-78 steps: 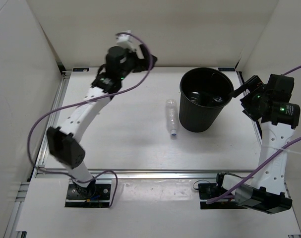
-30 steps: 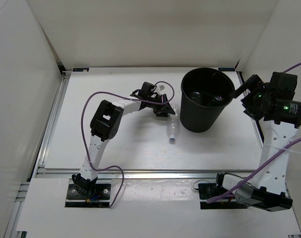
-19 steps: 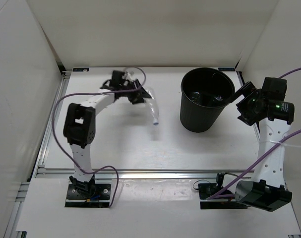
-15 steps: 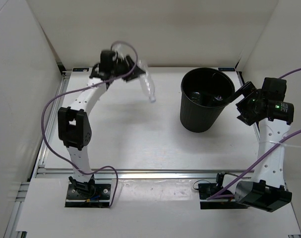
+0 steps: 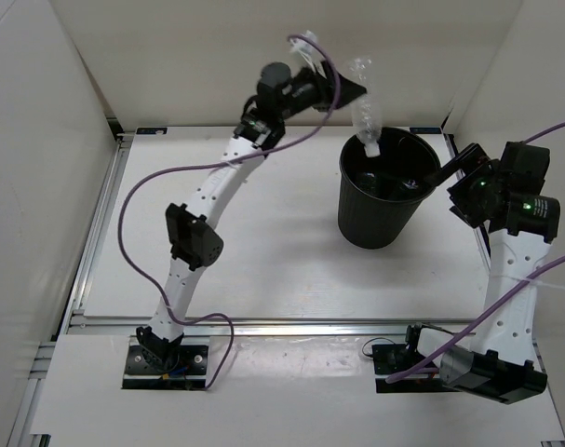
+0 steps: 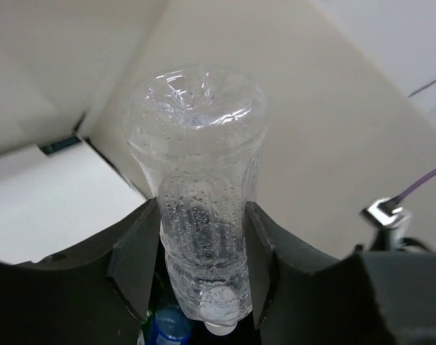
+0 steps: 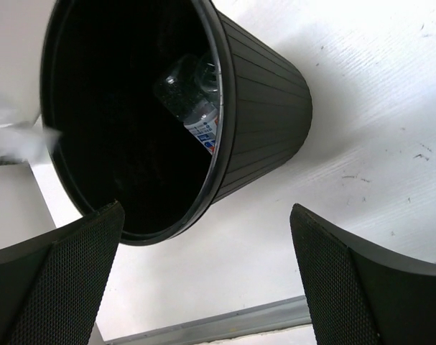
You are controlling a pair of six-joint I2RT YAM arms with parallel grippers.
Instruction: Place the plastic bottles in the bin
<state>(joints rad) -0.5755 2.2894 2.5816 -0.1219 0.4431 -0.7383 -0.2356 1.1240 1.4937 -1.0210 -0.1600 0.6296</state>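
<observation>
Two claws were recorded. Item one: left claw point(image 5: 345, 90), raised high, opening around a clear bottle point(image 5: 364, 116) about its middle; the bottle hung between the fingers point(image 6: 135, 251) with its ribbed base nearest the wrist and its white-capped end pointing down past the fingertips. Item two: black round bin point(image 5: 380, 219), upright on the white table point(image 5: 254, 251), directly below the left claw, the bottle's cap level with or just inside the far rim; which of the two could not be told. Item three: right claw point(image 7: 207, 287), fingers spread wide and holding nothing, just beside the bin's right rim with the bin's mouth straight ahead of it. Item four: inside the bin, ahead of the right claw, a second clear bottle with a blue label point(image 7: 197, 111) lay against the wall; a blue cap point(image 6: 164, 327) showed below the left claw's fingertips. Item five: purple cable point(image 5: 133, 200), looping behind the left claw along its arm.
</observation>
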